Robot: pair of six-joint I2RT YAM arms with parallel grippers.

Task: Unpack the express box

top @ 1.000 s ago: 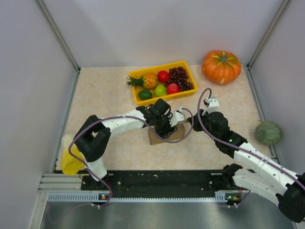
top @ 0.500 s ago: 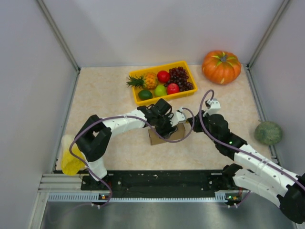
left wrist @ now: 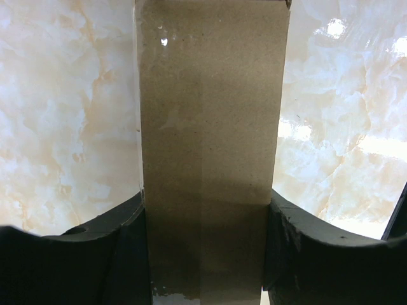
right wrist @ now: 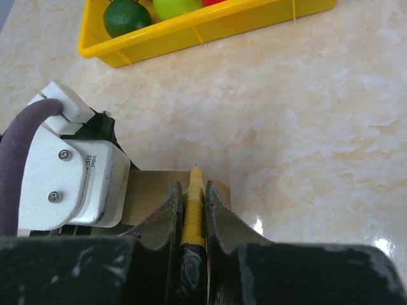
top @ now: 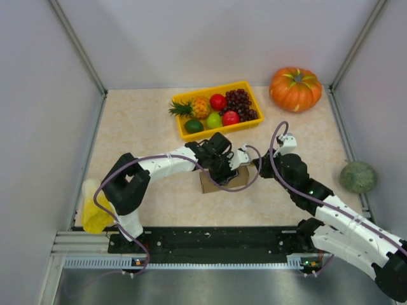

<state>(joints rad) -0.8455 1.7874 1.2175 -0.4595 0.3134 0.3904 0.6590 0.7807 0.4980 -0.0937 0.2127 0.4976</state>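
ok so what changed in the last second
The right pincer, shut on the thin yellow tool at the edge of the small brown cardboard box, shifted slightly toward the near edge. The left pincer kept its hold across the box. Yellow plastic fruit tray and orange pumpkin unmoved.

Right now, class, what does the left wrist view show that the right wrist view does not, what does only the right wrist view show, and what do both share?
Only the left wrist view: a long face of the flat brown cardboard express box, clamped between the left gripper's black fingers. Only the right wrist view: the yellow plastic fruit tray with a round green fruit, the left arm's white wrist housing, and a thin yellow tool pinched in the shut right gripper, its tip at the box's edge. Both: the box and the pale marbled table.
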